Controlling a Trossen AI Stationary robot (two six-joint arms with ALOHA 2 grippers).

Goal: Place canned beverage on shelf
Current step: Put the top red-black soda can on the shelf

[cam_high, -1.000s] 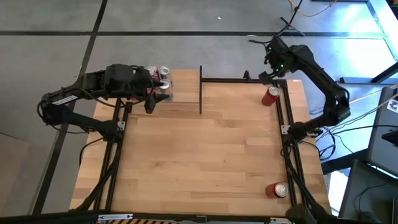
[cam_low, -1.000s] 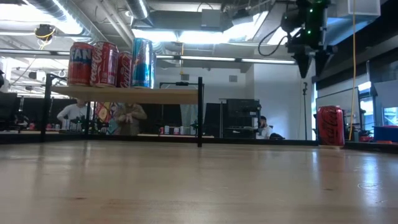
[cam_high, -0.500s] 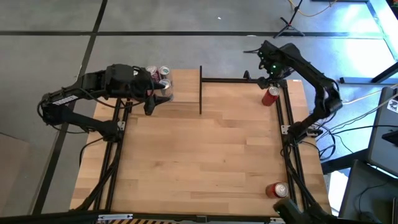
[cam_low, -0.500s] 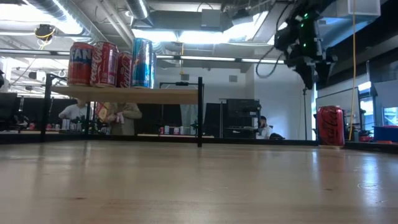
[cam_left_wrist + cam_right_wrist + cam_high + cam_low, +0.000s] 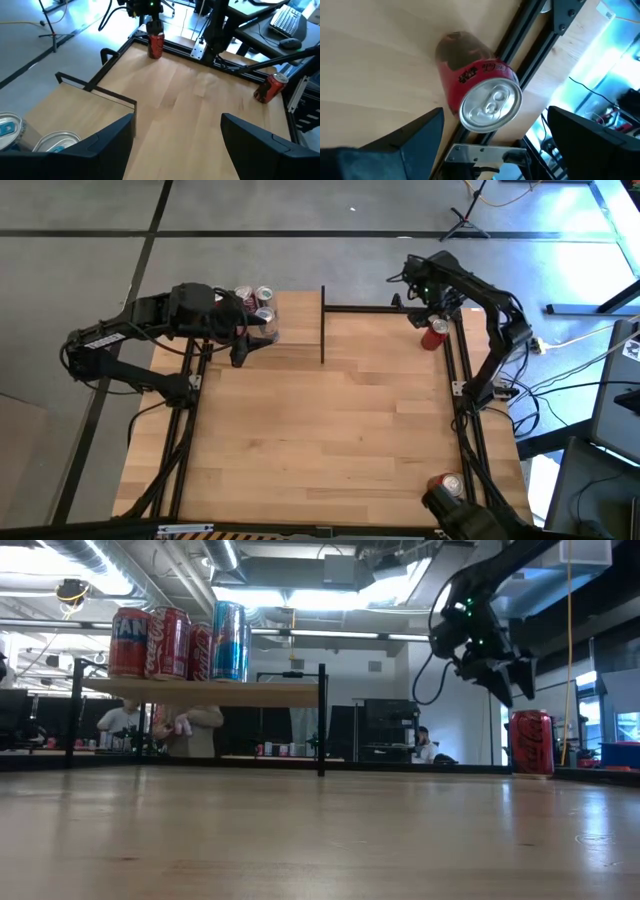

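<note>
The red can (image 5: 434, 335) I was after stood upright on the tabletop, well to the right of the shelf (image 5: 296, 314). That small light-wood board on black posts already carried several upright cans (image 5: 178, 642).

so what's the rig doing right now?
The right gripper hangs open just above an upright red soda can at the table's far right corner, not yet gripping it. The left gripper, open, waits by the small light-wood shelf, which already holds several cans. Another red can stands at the near right edge.
</note>
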